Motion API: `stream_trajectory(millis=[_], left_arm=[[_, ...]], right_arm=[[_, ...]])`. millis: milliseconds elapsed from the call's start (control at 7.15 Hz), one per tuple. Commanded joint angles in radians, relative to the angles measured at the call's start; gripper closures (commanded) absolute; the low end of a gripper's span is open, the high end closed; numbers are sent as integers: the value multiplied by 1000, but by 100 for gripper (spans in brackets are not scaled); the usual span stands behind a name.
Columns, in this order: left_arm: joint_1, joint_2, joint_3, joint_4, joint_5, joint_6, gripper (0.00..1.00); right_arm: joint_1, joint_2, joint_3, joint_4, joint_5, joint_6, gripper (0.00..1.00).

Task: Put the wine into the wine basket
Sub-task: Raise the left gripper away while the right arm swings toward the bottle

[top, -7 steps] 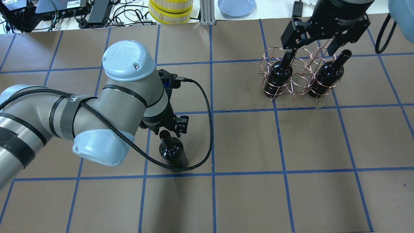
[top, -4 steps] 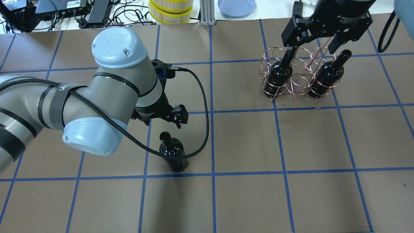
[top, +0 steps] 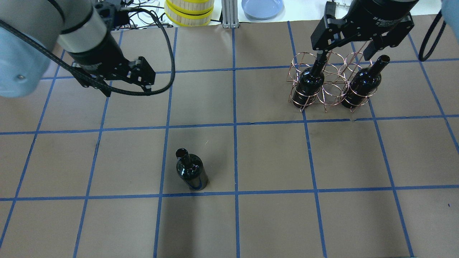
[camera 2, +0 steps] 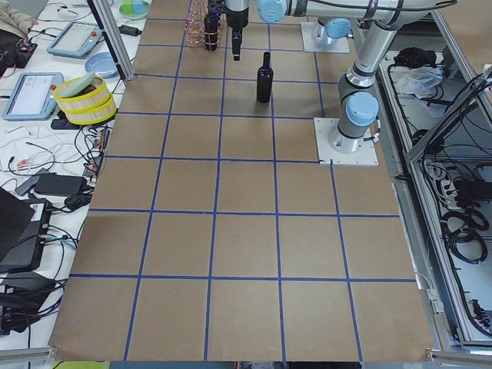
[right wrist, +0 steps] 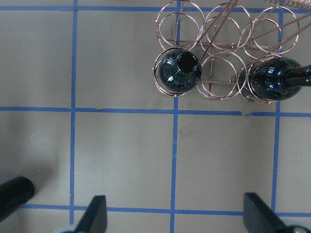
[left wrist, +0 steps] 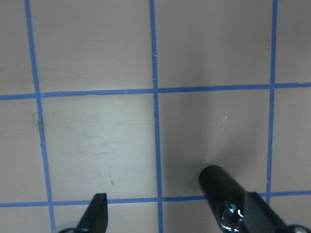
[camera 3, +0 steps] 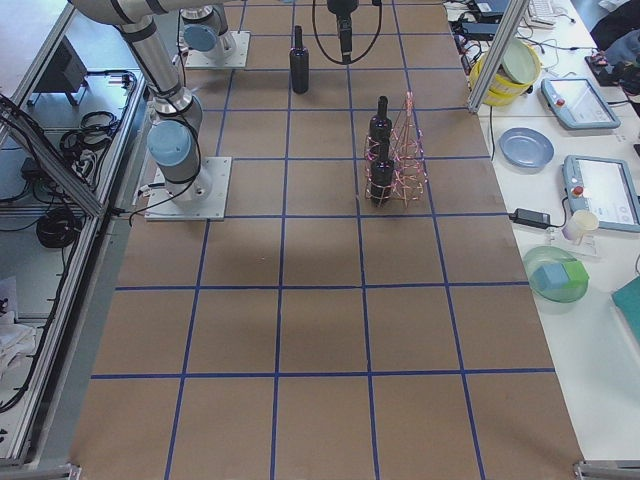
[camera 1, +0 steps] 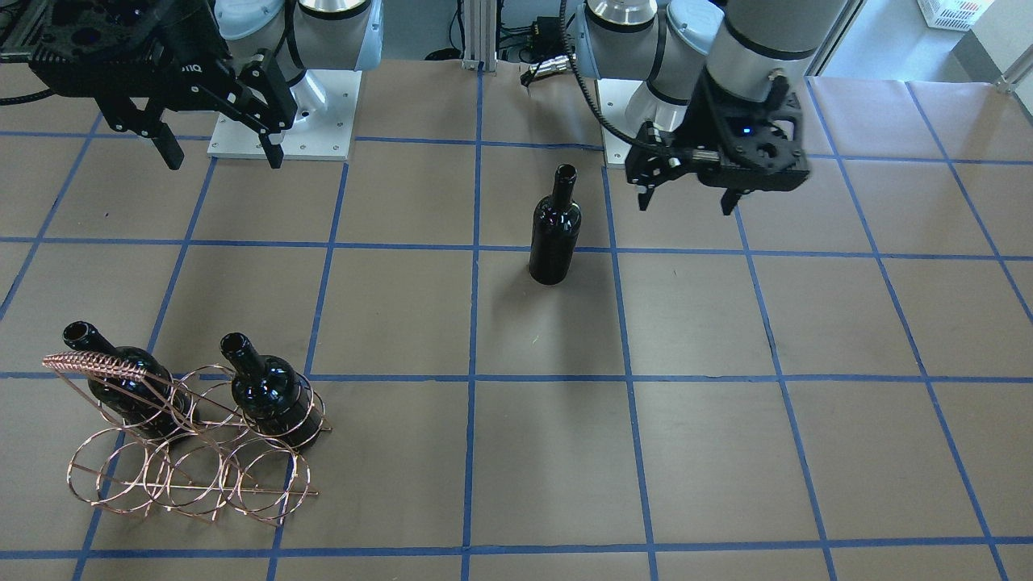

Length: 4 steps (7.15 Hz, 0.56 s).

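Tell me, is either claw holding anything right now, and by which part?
Nothing. The left gripper and right gripper are both open and empty; the bottle stands free on the table.

Wine (top: 192,172) glossy black; wine basket (camera 1: 190,440) copper; table (top: 272,157) brown, blue grid.

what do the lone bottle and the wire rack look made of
The lone bottle looks like near-black glass, glossy, with sharp highlights on its shoulder. The rack looks like thin metal wire, shiny and copper-coloured, bent into open rings; solid copper or plating cannot be told.
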State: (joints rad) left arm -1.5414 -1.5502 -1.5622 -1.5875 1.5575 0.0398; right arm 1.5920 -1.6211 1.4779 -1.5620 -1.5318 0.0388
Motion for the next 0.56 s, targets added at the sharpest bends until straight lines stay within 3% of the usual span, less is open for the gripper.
stream_trajectory(millis=[0,140,420], left_arm=[[168,4,92,-131,6,159,0],[282,4,103,-149,13,252,0],[369,7,106,-158,15,268,0]], right_arm=[[120,12,-2,-15,-5,135,0],[217,59,-17,-18,-7,297,0],[394,165,-70,-79,-5,532,0]])
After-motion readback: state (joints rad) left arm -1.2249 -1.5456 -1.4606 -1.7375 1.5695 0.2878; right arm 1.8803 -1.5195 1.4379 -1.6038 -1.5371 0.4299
